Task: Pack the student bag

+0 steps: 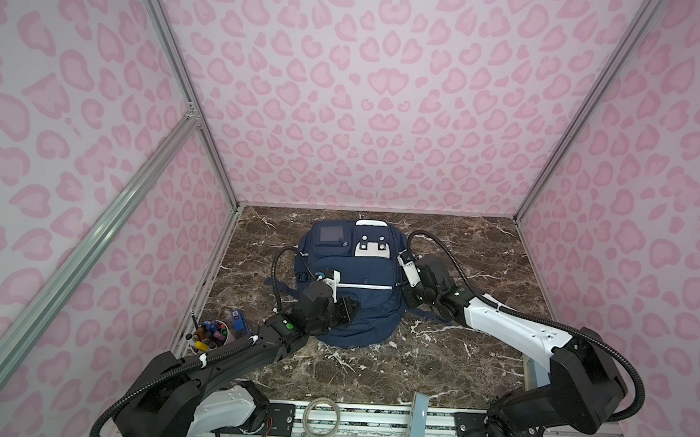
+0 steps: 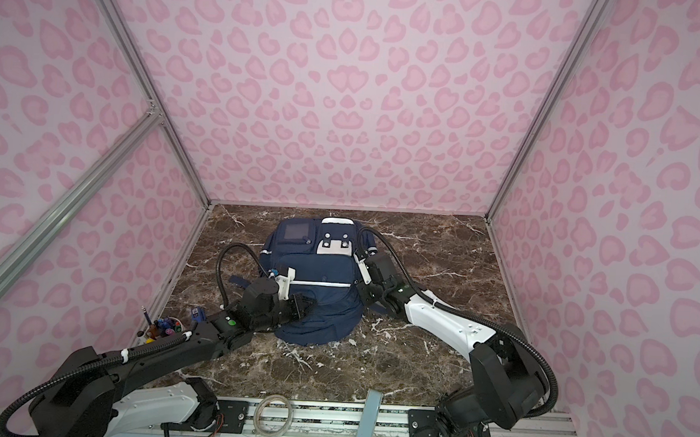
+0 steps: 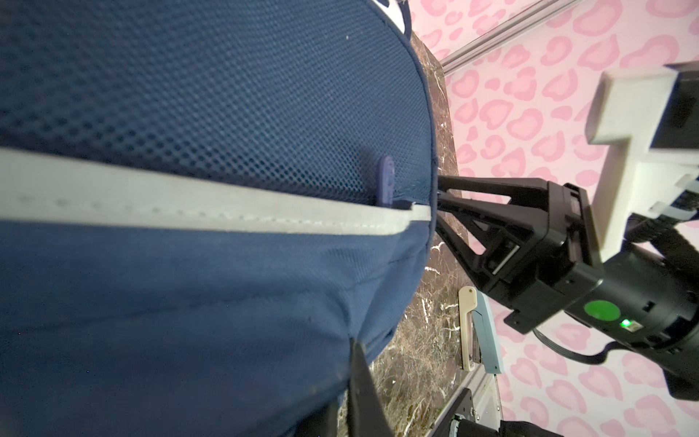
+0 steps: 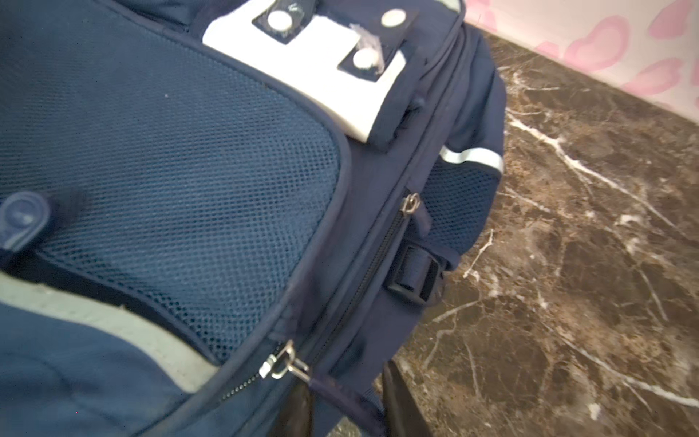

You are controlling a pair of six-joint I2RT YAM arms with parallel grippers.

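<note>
The student bag (image 1: pixel 357 270) (image 2: pixel 320 272), navy with white stripes and a studded white patch, lies flat mid-table in both top views. My left gripper (image 1: pixel 349 309) (image 2: pixel 305 304) (image 3: pixel 346 382) sits at the bag's near part, shut on a fold of its blue fabric (image 3: pixel 227 302). My right gripper (image 1: pixel 407 297) (image 2: pixel 362 293) (image 4: pixel 348 408) is against the bag's right side. Its jaws stand apart, and a zipper's dark pull strap (image 4: pixel 340 393) lies loose between them, just past the metal slider (image 4: pixel 283 365). In the left wrist view the right gripper (image 3: pixel 440 196) touches the bag's edge.
A cup of pens (image 1: pixel 212 332) (image 2: pixel 164 327) and a small blue object (image 1: pixel 239 320) stand at the near left by the wall. A clear cable coil (image 1: pixel 319 417) and a pale blue-grey tool (image 1: pixel 418 423) (image 3: pixel 480 333) lie on the front rail. Pink walls enclose three sides.
</note>
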